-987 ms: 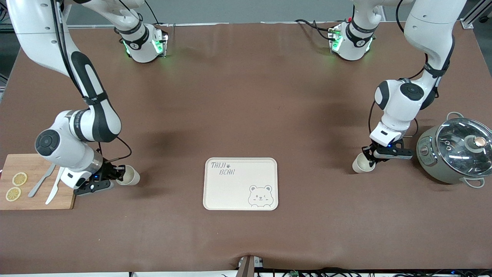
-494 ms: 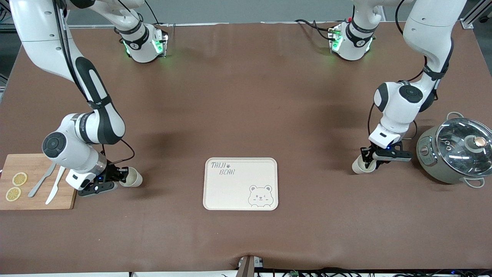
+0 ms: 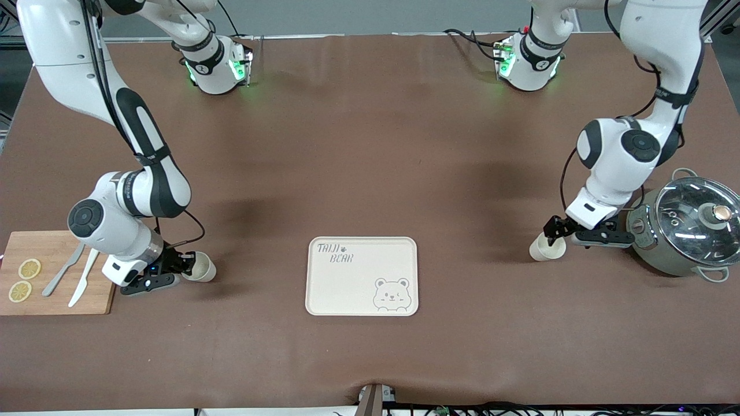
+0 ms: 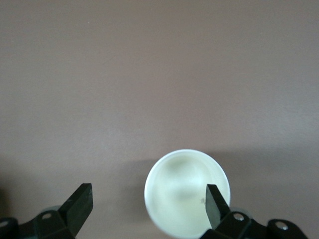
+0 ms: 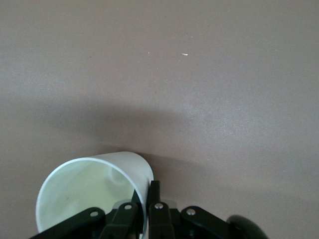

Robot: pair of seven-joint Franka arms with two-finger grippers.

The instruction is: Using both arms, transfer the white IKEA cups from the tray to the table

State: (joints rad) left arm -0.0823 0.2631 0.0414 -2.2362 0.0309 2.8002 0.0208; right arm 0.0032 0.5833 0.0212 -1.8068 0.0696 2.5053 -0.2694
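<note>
White IKEA cup [image 5: 94, 194] pinched by its rim in right end effector [image 5: 142, 199], tilted, beside cutting board [image 3: 55, 274]. Left end effector [image 4: 149, 206] released, straddling the rim of second cup [image 4: 184, 191], upright on worktop [image 3: 370, 144] near pot [image 3: 685, 225].

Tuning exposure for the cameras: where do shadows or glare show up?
Front view: glare streaks on the pot's glass lid, soft arm shadows on the table. Right wrist view: broad shadow around the tilted cup. Left wrist view: evenly lit, faint shadow beside the upright cup.
</note>
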